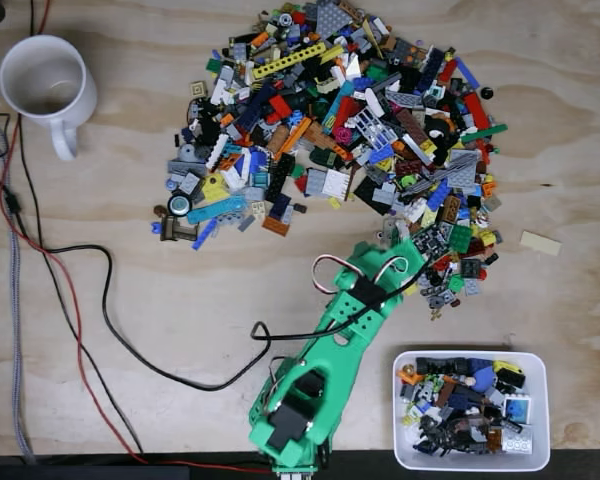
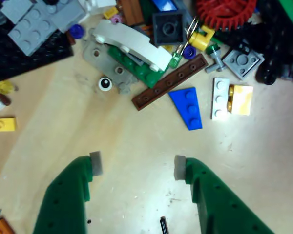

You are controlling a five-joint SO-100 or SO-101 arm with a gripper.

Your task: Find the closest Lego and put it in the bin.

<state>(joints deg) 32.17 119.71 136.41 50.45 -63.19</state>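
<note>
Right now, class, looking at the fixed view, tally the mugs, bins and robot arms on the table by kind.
mug: 1
bin: 1
robot arm: 1
Total: 3

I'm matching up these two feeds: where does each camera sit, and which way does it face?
Fixed view: above the wooden table, looking straight down on the heap of mixed Lego pieces, the shallow white plastic bin and the green arm.
Wrist view: on the arm, looking down past the open gripper at the heap's edge, with a blue wedge plate nearest.
Shared: the heap, the table and the arm.
</note>
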